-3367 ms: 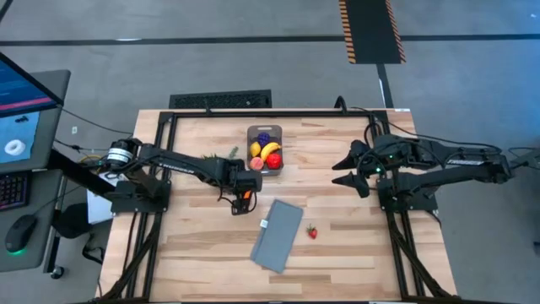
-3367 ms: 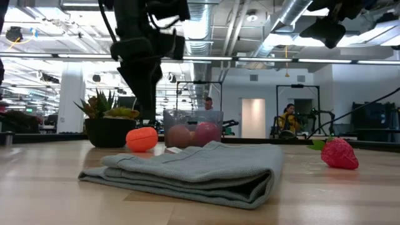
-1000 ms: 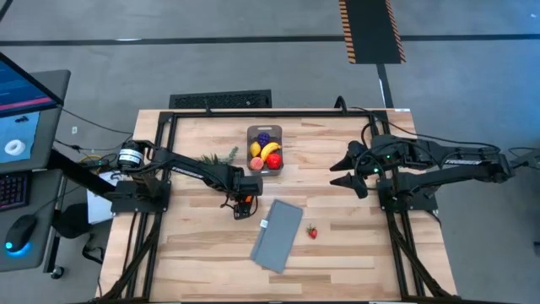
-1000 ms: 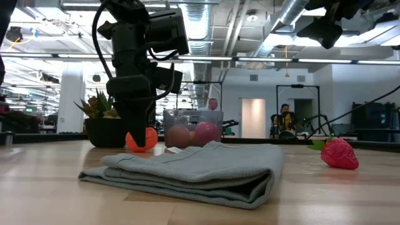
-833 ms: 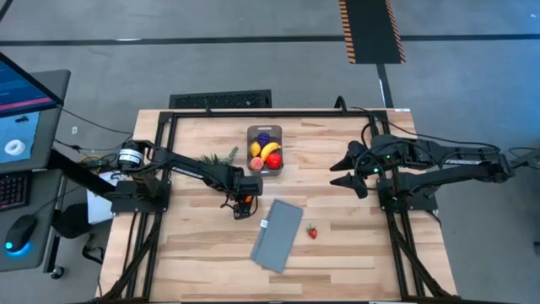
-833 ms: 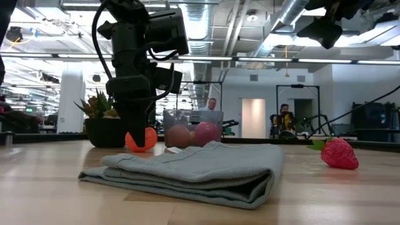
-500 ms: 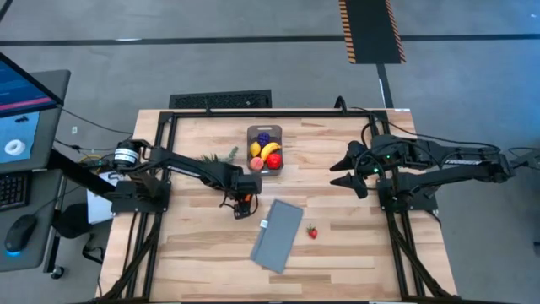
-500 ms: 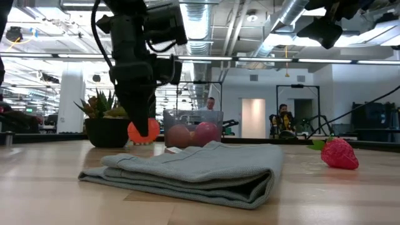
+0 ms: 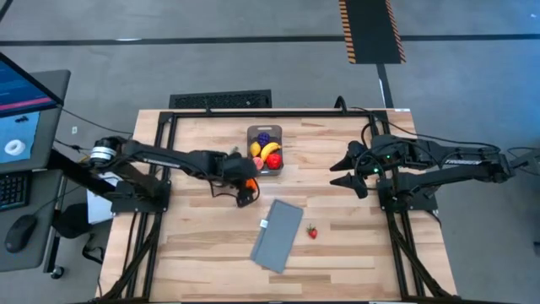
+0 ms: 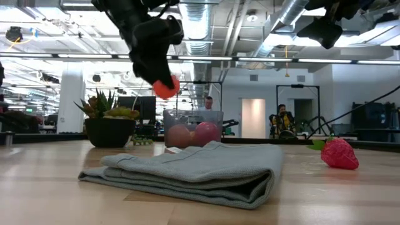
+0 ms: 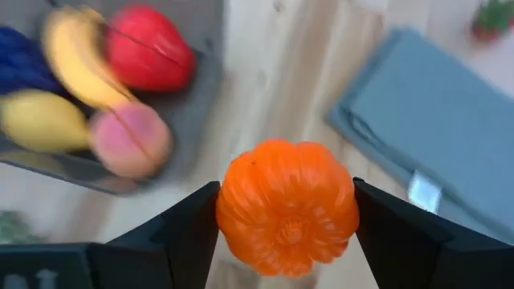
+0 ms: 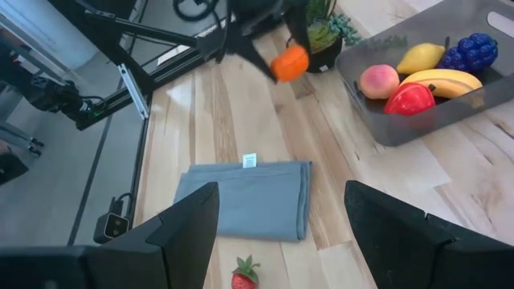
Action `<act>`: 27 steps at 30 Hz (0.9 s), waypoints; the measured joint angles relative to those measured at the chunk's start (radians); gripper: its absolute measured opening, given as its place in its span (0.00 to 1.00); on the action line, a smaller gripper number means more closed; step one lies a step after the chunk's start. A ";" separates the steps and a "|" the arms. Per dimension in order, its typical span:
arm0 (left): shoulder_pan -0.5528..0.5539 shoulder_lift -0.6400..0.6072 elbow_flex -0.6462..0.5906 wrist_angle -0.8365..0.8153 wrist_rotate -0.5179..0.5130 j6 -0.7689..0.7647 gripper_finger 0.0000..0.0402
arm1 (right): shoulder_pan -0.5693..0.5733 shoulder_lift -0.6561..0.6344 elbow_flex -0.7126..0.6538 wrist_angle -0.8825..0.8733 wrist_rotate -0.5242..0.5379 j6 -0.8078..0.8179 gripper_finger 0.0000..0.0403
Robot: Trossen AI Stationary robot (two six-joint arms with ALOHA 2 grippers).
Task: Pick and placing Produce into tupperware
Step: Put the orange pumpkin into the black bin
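Note:
My left gripper point(image 9: 245, 187) is shut on a ribbed orange toy fruit point(image 11: 287, 205), held in the air just on the near side of the tupperware point(image 9: 251, 133); the low view shows the fruit point(image 10: 165, 87) well above the table. The clear-grey tub holds a lemon, grapes, a banana, a red piece and a peach. A strawberry point(image 9: 312, 231) lies on the wood to the right of a folded grey cloth point(image 9: 278, 235). My right gripper point(image 9: 348, 173) hangs open, high over the table's right part. My left gripper pinches the orange fruit between its two fingers point(image 11: 189, 229), one on each of two opposite sides point(image 11: 233, 210). The fingers slant down from above and from the table's left. The fruit is lifted clear of the table, its stem dimple facing the wrist camera.
A small spiky potted plant point(image 9: 221, 157) stands left of the tub, beside the left arm's forearm. The folded cloth point(image 10: 187, 172) lies near the table's middle, below and to the right of the held fruit. Bare wood stretches along the near edge and on the right side.
My left gripper has risen from the table with the orange fruit, which stood on the wood a second ago and is now lifted clear. The gripper has moved toward the far edge and the tub, and tipped from pointing straight down to a slant.

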 joint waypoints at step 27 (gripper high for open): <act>0.326 -0.006 0.000 0.171 0.031 0.139 0.62 | 0.000 0.000 0.000 0.001 0.000 0.001 0.72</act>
